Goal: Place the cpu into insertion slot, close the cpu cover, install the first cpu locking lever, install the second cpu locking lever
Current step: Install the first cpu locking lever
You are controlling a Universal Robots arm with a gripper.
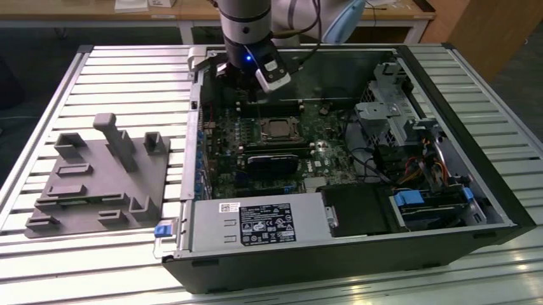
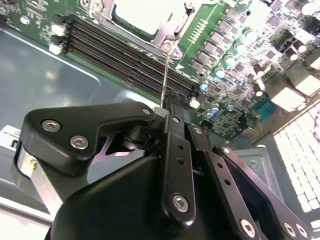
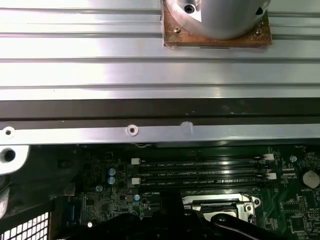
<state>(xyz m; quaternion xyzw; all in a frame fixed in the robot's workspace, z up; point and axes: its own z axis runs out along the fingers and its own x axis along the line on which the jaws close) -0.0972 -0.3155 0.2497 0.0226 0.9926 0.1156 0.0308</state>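
Observation:
An open computer case lies on a slatted table. The cpu (image 1: 276, 129) (image 2: 136, 14), with its silver top, sits in the insertion slot (image 3: 220, 214) on the green board. The cpu cover (image 2: 167, 36) lies flat as a metal frame around it. A thin cpu locking lever (image 2: 165, 75) rises from the socket corner towards my gripper (image 2: 168, 107). The fingers stand together at the rod's end. In the exterior view my gripper (image 1: 248, 95) hangs just behind the socket, above the memory slots.
Black memory slots (image 2: 125, 55) run between socket and gripper. The case wall (image 3: 150, 131) is close behind. A black block (image 1: 271, 162) lies in front of the socket, with the power supply (image 1: 254, 223) nearer. The drive cage (image 1: 398, 121) stands at the exterior view's right, a grey fixture tray (image 1: 93, 184) outside at its left.

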